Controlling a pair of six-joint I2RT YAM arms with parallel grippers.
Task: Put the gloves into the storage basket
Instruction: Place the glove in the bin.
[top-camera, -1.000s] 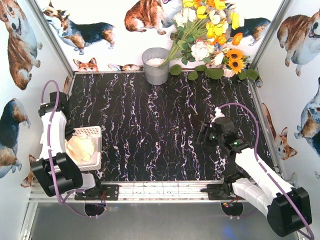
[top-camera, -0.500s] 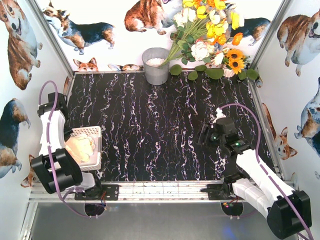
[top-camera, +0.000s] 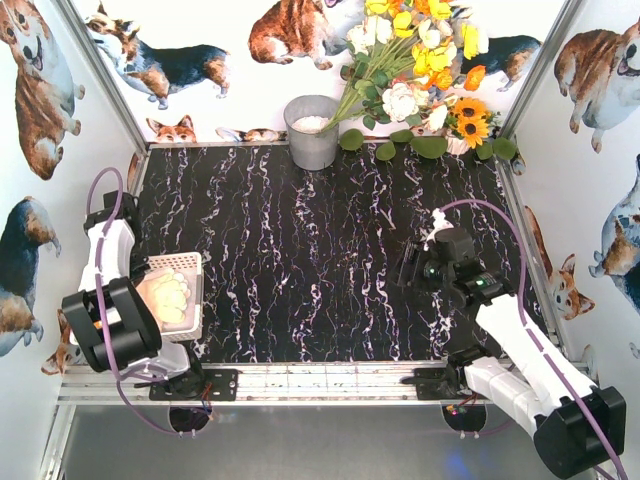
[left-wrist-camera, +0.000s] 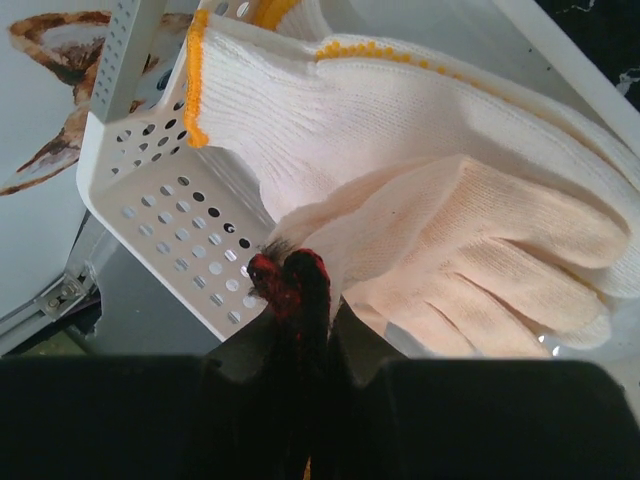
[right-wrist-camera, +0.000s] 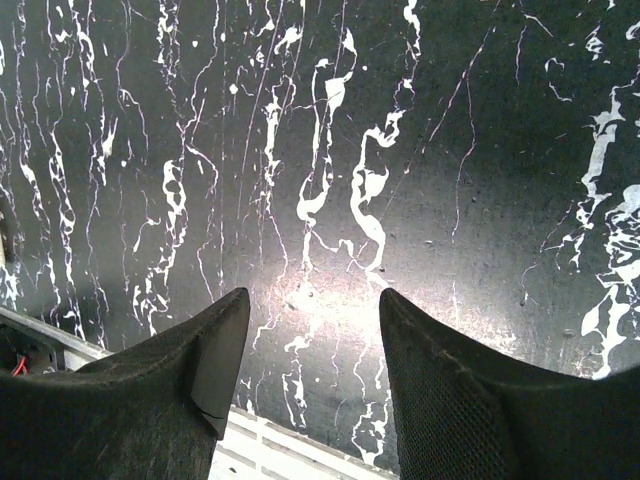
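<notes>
The white perforated storage basket stands at the table's left edge, beside my left arm. Cream-white gloves lie piled in it. In the left wrist view the gloves fill the basket, and their yellow-orange cuffs reach its far end. My left gripper is shut just above the basket's near corner, its red-marked tips pinching a glove's edge. My right gripper hangs open over bare marbled table at the right, and the right wrist view shows the right gripper empty.
A grey metal bucket stands at the back centre with a bunch of white and yellow flowers to its right. An aluminium rail runs along the near edge. Printed walls close in the left, right and back sides.
My left arm has shifted back over the basket, covering more of the gloves. The right arm has barely moved, and both grippers keep the same opening.
</notes>
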